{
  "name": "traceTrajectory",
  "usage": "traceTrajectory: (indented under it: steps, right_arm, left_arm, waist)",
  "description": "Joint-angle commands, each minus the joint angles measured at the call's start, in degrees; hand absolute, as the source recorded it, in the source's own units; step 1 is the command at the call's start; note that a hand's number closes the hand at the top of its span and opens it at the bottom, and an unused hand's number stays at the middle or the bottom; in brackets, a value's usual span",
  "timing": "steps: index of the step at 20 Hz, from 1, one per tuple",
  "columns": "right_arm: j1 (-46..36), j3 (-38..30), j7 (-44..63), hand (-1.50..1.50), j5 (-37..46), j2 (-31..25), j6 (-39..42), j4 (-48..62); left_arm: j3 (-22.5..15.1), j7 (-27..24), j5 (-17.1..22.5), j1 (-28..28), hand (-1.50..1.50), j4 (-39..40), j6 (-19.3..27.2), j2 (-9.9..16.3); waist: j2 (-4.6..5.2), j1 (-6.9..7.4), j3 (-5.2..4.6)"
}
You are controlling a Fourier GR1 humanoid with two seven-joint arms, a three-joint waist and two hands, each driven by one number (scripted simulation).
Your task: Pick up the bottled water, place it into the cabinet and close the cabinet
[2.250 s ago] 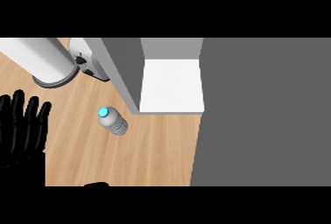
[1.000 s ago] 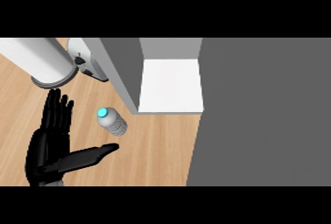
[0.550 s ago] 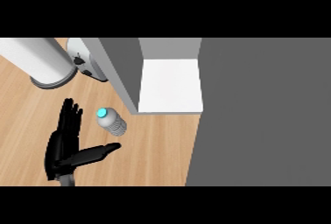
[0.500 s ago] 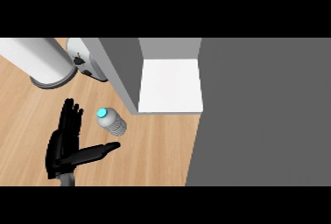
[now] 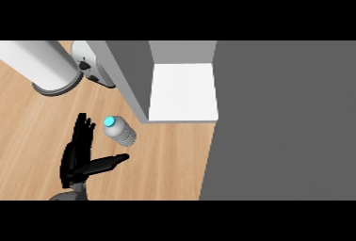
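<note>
Wooden surface (image 5: pixel 167 155) carries the bottled water (image 5: pixel 119 130), which stands with its light-blue cap uppermost, just in front of the open cabinet (image 5: pixel 182 92) and near the lower corner of the grey cabinet door (image 5: pixel 128 75). The bottle's position is unchanged across all earlier frames. One hand (image 5: pixel 82 157) is in view at the lower left; it is the left hand seen edge-on. Its fingers (image 5: pixel 83 129) are straight and extended along the left side of the bottle, just beside it, with no contact visible; the thumb (image 5: pixel 108 163) is spread outward below the bottle. The hand is open and holds nothing. Compared with the frame from 2.2 s ago, where the hand lay flat at the left edge well apart from the bottle, it has travelled rightward and turned onto its edge. Compared with 0.5 s ago, its pose and place are nearly the same. A large white cylinder (image 5: pixel 42 66) and a grey appliance (image 5: pixel 94 70) stand at the upper left, both unmoved. The cabinet's white shelf holds nothing, and the door remains open.
</note>
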Motion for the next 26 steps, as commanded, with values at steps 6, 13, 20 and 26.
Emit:
traceTrajectory:
  steps: [6, 13, 20, 26]
  right_arm:
    - [2.09, 0.30, 2.80, -1.50, 4.97, -2.48, -1.01, -8.29]
    - [-2.49, 0.04, 6.96, -1.50, 5.10, -3.09, -2.26, -6.93]
    - [1.99, 3.15, 1.68, -1.50, 6.06, -4.87, -3.64, -7.94]
    - [-5.23, 2.08, 7.83, -1.50, 6.72, -2.64, -4.93, -5.52]
  left_arm:
    - [5.56, -13.67, 2.42, -8.98, -1.50, 21.38, -3.30, 0.35]
    - [8.87, -24.70, 2.68, -15.70, -1.50, 37.85, -5.60, 1.49]
    - [12.45, -32.34, 4.44, -19.27, -1.50, 46.16, -5.54, 1.87]
    - [12.49, -37.13, 4.54, -23.80, 1.50, 50.50, -5.98, 0.81]
  waist:
    - [0.01, -0.33, -0.01]
    - [0.17, -0.53, -0.06]
    - [0.17, -1.07, -0.08]
    - [0.14, -0.21, -0.05]
